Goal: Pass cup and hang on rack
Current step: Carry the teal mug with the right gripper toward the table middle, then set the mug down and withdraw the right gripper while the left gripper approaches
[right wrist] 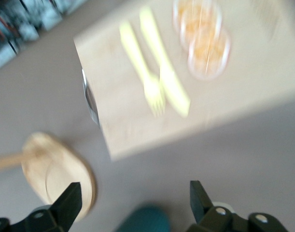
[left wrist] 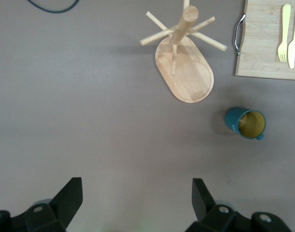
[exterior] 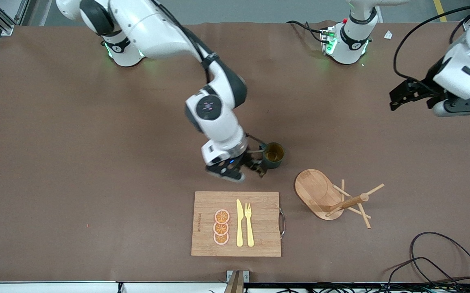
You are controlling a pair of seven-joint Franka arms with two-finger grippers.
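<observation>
**Cup on table, both claws open**

Rectangular bamboo cutting board (exterior: 236, 224) nearest. Light wooden mug rack (exterior: 320, 194) beside it. Farther: dark teal cylindrical cup (exterior: 273, 155) upright on table, right gripper (exterior: 251, 165) just beside it, fingers spread, empty. Left gripper (exterior: 401, 97) waits aloft, spread wide.

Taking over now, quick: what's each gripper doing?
Left gripper: jaws open, holding nothing, waiting above the table's left-arm end.
Right gripper: jaws open, just above the cup, not gripping it.
</observation>
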